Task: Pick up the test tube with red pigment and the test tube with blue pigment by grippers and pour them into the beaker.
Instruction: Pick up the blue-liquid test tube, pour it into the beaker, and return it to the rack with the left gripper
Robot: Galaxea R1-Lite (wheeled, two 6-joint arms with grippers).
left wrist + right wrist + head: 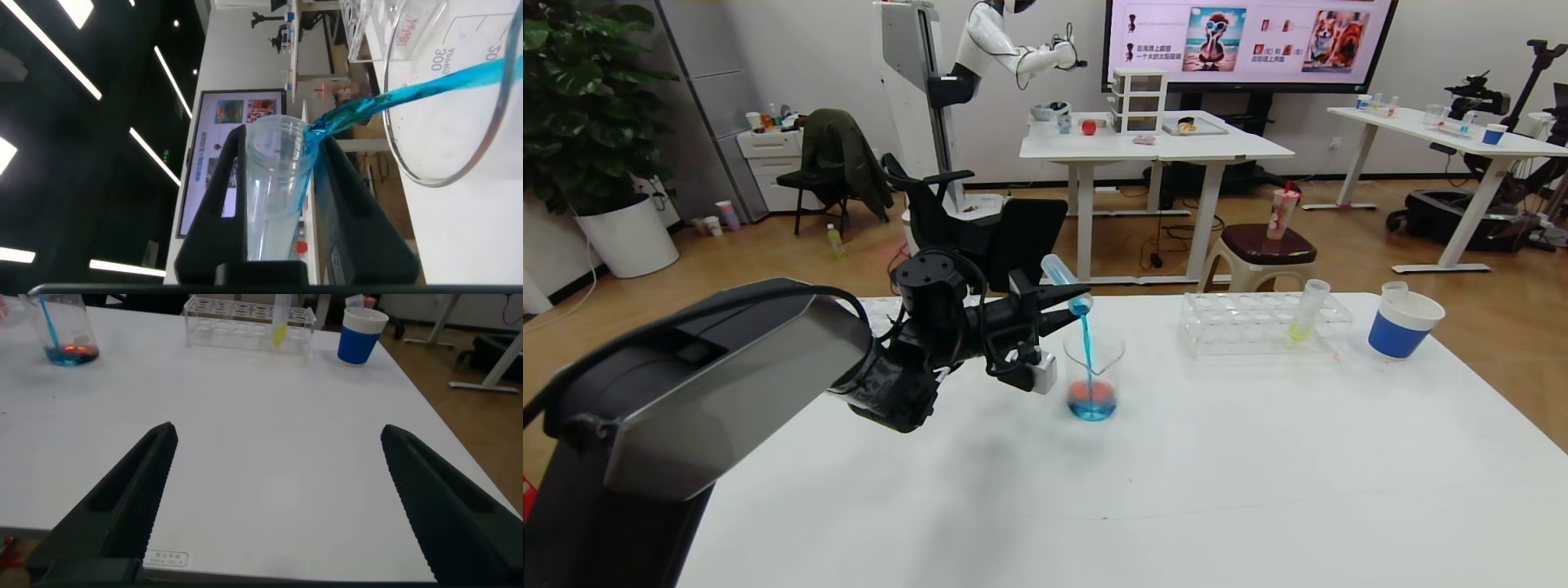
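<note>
Looming nearest the head camera, the robot's black left gripper [1068, 296] reaches over the white worktop [1143, 482], fingers [359, 220] clamped on the slim clear test tube with blue pigment [1065, 279], tipped mouth-down. A blue stream falls into the small clear glass beaker [1094, 377], where blue and red liquid pool. Off to the right stands a clear rack [1262, 324] with a yellow-liquid tube [1307, 311]. The right gripper [278, 498] hangs low over bare worktop, fingers spread apart.

The beaker [445, 90] carries printed graduations; "300" is readable.
</note>
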